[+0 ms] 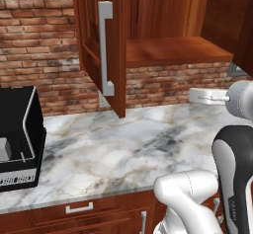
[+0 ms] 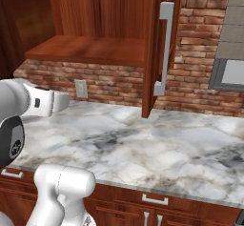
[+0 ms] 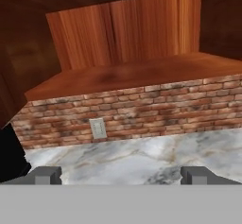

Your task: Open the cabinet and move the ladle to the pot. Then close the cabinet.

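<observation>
- My left base camera sits behind me to my left, looking forward and down over the marble counter (image 1: 113, 149) at the open cabinet (image 1: 173, 50).
- My right base camera does likewise from my right; both share the counter, cabinet shelf and brick wall (image 2: 109, 84).
- My hand camera looks level, from near, into the cabinet above the wall outlet (image 3: 98, 128).

We find the gripper (image 3: 121, 175) level and fully spread — fingertips (image 3: 46, 175) wide apart, nothing between them; the white arm (image 1: 237, 144) is bent at the elbow.
</observation>
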Robot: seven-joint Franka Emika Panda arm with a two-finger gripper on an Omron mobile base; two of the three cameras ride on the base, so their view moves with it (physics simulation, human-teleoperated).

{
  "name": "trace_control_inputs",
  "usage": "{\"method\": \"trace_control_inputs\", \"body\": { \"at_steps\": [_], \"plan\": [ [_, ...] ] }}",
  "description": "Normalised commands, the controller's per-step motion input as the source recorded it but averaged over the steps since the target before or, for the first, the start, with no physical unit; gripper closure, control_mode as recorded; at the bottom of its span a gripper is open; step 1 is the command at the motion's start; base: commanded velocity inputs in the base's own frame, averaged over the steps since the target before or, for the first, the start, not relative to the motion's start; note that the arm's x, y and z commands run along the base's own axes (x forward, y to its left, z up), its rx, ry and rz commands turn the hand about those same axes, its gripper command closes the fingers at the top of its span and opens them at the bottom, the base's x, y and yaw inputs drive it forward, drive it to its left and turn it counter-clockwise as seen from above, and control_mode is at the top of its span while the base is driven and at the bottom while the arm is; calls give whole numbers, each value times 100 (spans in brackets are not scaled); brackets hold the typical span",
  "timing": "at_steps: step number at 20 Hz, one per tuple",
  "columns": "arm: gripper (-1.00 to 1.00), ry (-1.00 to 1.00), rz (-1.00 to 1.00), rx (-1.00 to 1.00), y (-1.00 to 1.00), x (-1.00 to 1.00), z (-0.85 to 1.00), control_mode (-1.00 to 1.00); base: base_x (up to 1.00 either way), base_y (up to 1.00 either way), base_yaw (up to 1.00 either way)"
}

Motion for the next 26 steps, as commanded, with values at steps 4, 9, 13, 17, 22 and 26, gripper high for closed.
{"method": "trace_control_inputs", "body": {
  "at_steps": [4, 9, 13, 17, 22, 26],
  "plan": [
    [-100, -1, -7, 0, -4, -36, 7, -100, 0, 0, 0],
    [-100, 0, -10, 0, -16, -44, 10, -100, 0, 0, 0],
    [-100, 0, -11, 5, -26, -30, 14, -100, 0, 0, 0],
    [-100, 1, -4, 20, -41, -17, 14, -100, 0, 0, 0],
    [-100, 0, 1, 20, -33, -23, 0, -100, 0, 0, 0],
    [-100, 0, 2, 18, -26, -23, 0, -100, 0, 0, 0]
  ]
}}
